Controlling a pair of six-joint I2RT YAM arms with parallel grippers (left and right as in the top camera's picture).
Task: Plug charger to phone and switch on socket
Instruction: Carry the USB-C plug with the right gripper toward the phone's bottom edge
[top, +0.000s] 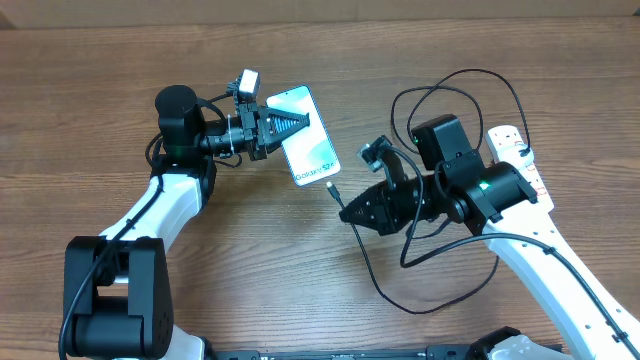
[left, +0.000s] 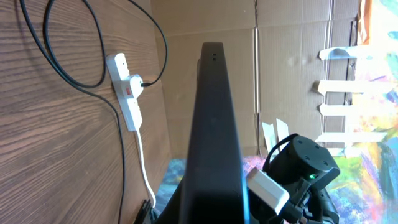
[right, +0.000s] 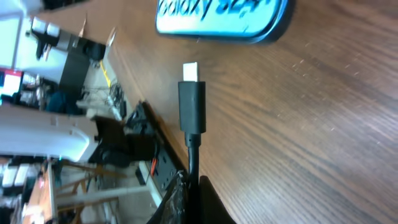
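The phone (top: 312, 150), light blue screen up, is held up above the table, and my left gripper (top: 290, 125) is shut on its long edges. In the left wrist view I see the phone (left: 214, 124) edge on, as a dark bar. My right gripper (top: 350, 212) is shut on the black charger cable just behind its connector tip (top: 333, 188). The tip (right: 191, 102) points at the phone's "Galaxy" end (right: 224, 15), a short gap away. The white socket strip (top: 512, 140) lies at the right, partly under my right arm. In the left wrist view, the strip (left: 124, 93) has the charger's plug in it.
The black cable (top: 470, 75) loops behind my right arm, and another loop (top: 420, 305) runs near the table's front. The strip's white cord (left: 144, 165) trails off the table edge. A cardboard wall (left: 205, 22) stands beyond the table.
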